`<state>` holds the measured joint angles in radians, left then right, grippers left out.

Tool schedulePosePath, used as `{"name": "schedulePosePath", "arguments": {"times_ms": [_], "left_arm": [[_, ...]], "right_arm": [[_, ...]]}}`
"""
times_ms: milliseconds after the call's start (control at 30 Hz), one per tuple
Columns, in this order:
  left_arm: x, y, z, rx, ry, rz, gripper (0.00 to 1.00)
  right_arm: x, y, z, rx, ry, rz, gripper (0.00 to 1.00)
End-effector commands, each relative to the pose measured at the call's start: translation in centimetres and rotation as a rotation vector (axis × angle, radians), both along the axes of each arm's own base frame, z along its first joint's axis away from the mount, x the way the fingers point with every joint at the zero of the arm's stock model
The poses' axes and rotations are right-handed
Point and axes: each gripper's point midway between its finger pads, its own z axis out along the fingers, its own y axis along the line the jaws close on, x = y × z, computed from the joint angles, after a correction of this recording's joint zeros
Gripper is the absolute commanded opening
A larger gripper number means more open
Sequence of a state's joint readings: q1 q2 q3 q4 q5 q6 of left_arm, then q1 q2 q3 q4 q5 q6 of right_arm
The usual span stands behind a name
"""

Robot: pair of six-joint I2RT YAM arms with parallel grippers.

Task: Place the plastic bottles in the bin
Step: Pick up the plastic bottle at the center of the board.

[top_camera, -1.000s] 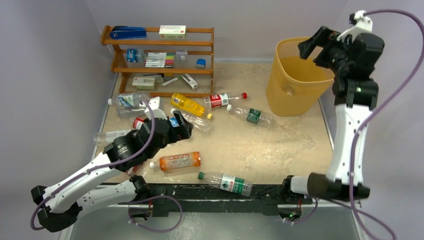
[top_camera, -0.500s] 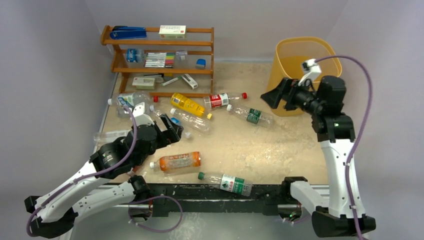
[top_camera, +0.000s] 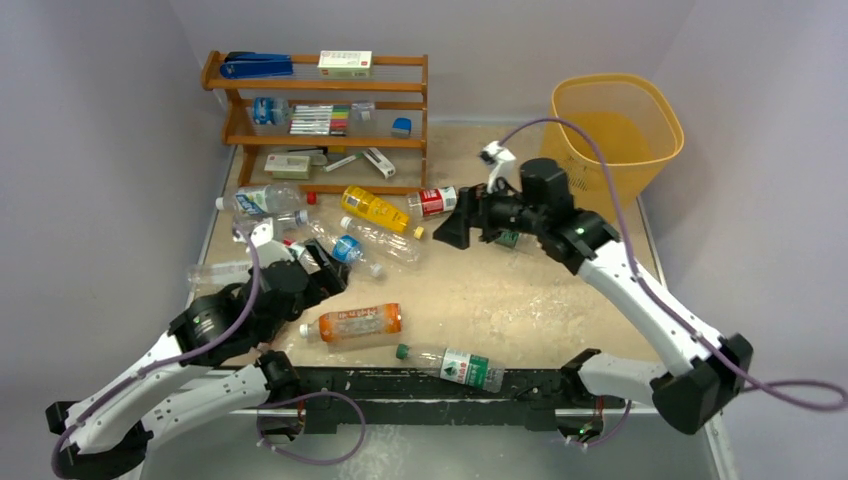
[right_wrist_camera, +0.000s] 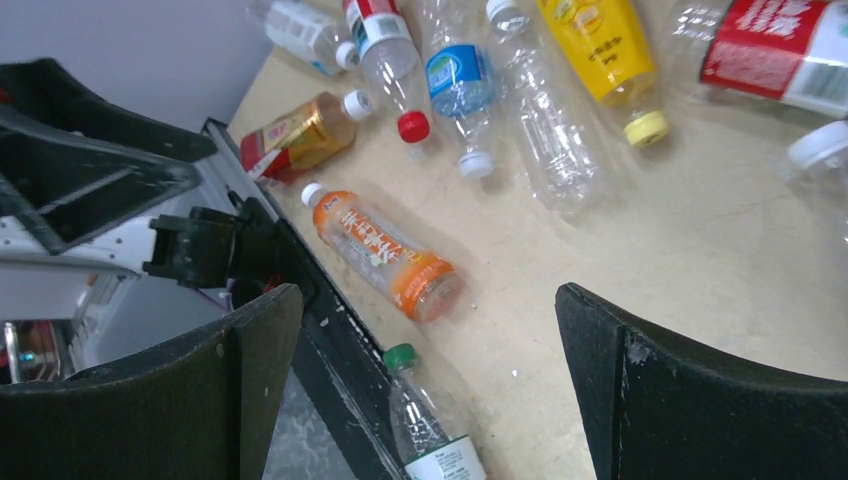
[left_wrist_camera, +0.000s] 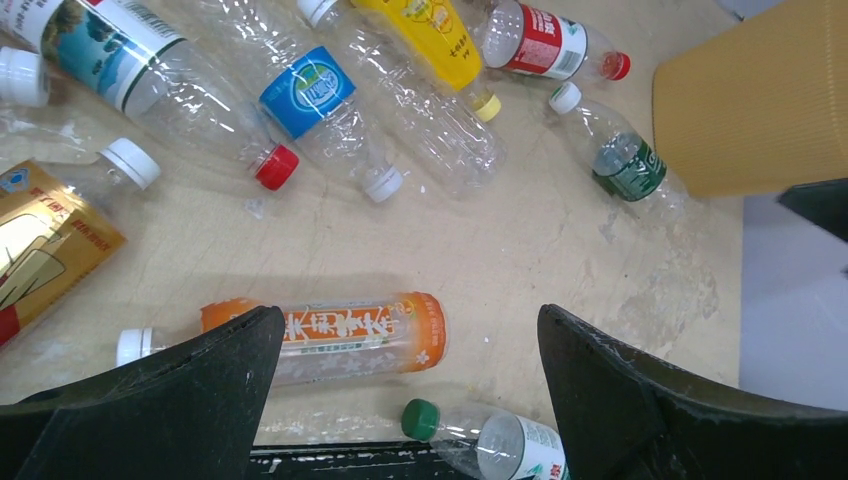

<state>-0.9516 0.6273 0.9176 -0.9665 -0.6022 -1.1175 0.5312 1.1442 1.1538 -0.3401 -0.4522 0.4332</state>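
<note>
Well, bottles point(top_camera: 385, 240) lie scattered on table point(top_camera: 540, 300), bin point(top_camera: 640, 165) far right, apart. Left pincer point(top_camera: 328, 268) wide apart, empty, by orange bottle point(top_camera: 352, 323). Right pincer point(top_camera: 455, 228) wide apart, empty too. Bottles likely light, thin, squashy, slippery, roll easily; grab round middle, not cap.

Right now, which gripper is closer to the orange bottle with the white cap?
Left. The left gripper sits just beyond the orange bottle, near its cap end; the right gripper is farther away, up by the red-labelled bottle.
</note>
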Motion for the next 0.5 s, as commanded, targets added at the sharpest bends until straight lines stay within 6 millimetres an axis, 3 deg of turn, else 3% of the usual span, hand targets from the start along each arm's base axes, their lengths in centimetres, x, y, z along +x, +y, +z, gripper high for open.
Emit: {"name": "schedulePosePath", "arguments": {"times_ms": [0, 133, 267, 367, 467], "left_arm": [[-0.7, 2.3, 1.0, -0.033, -0.026, 0.064, 0.99], [-0.4, 3.1, 0.3, 0.005, -0.024, 0.107, 0.99], [0.7, 3.0, -1.5, 0.054, -0.012, 0.172, 0.99], [1.6, 1.5, -2.5, 0.038, 0.003, 0.181, 0.99], [2.4, -0.8, -3.4, 0.052, 0.021, 0.127, 0.99]], "right_arm": [[2.4, 2.5, -0.3, -0.031, -0.074, -0.043, 1.00], [2.8, 1.9, -2.4, -0.060, -0.059, -0.092, 1.00], [1.3, 1.0, -3.8, -0.105, -0.086, -0.035, 1.00], [-0.2, 0.7, -4.5, -0.103, -0.039, -0.012, 1.00], [0.0, -0.3, -5.9, -0.162, -0.017, -0.053, 1.00]]}}
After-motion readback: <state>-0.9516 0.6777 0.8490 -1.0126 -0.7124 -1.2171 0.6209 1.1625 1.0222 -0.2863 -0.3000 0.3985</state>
